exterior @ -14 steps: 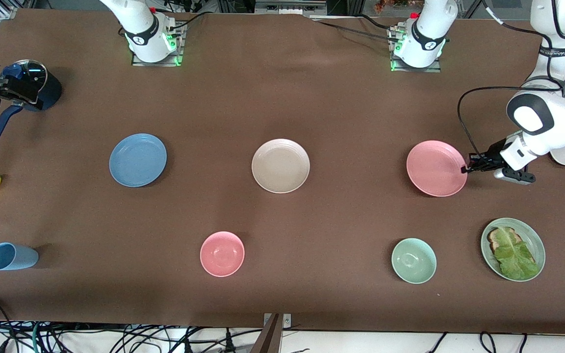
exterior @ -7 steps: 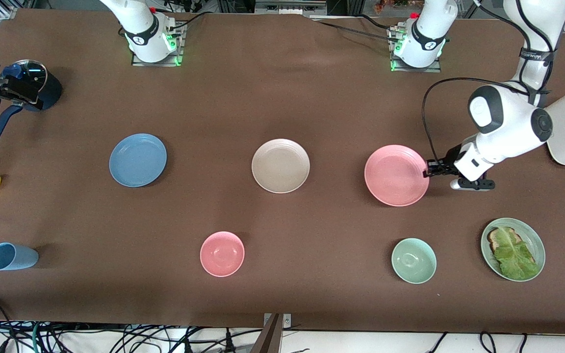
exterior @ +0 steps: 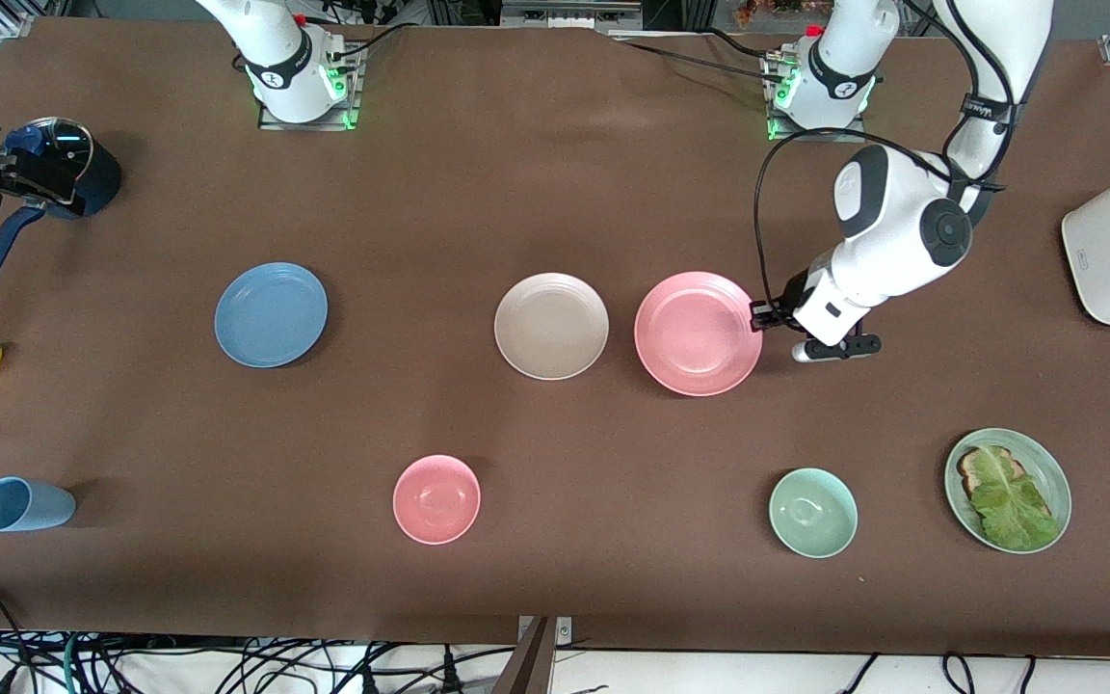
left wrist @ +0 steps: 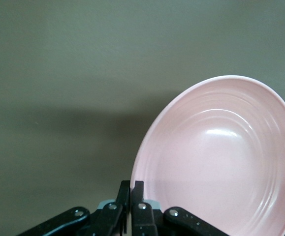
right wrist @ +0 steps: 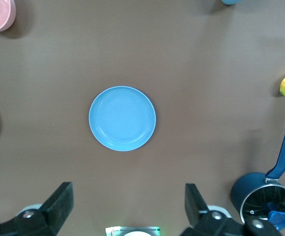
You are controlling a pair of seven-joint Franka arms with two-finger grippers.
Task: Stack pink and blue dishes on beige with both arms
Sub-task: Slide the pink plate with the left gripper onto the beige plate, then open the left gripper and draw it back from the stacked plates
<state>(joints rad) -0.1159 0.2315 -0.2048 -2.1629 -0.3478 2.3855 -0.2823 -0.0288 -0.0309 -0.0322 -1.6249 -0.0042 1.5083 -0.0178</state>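
Pink plate (exterior: 698,333) rim clamped in left pincer (exterior: 757,316), right pincer (right wrist: 127,199) spread wide over blue plate (right wrist: 122,118)

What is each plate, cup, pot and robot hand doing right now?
pink plate: lifted, held by its rim, beside the beige plate
beige plate: flat on table, nothing on it
blue plate: flat on table, untouched
left gripper: shut on pink plate
right gripper: open, above blue plate
blue cup: on its side
blue pot: lid on

1. My left arm (exterior: 902,226): glossy white shells, black joint caps, a looping black cable.
2. My bases: white, black-banded collars, green lights, metal plates.
3. My right gripper (right wrist: 127,206): black, blocky fingers.
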